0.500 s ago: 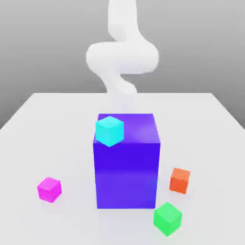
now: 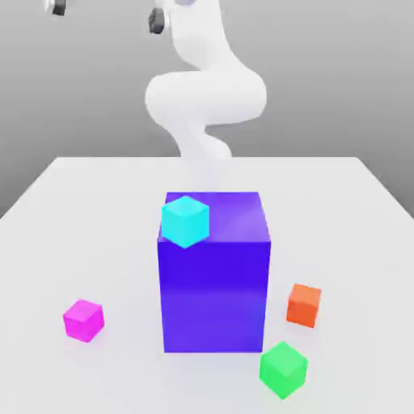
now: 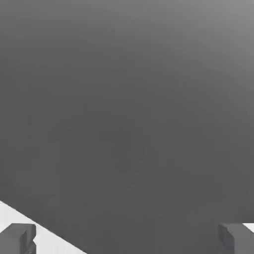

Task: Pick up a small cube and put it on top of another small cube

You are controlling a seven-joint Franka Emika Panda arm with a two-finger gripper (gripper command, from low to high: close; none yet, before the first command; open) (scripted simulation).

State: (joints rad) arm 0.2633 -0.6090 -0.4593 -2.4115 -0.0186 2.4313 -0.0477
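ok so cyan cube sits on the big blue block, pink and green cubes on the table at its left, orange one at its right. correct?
Not quite. In the exterior view the green cube lies on the table right of the blue block, near the orange cube. Only the pink cube is left. Cyan cube is on the block.

**Smooth white arm, dark grey claw tips**

The arm (image 2: 206, 93) is plain glossy white, built of rounded, bulging tube sections with no markings. The claw (image 2: 105, 14) ends in two blocky dark grey fingers (image 3: 17, 238) with squared tips.
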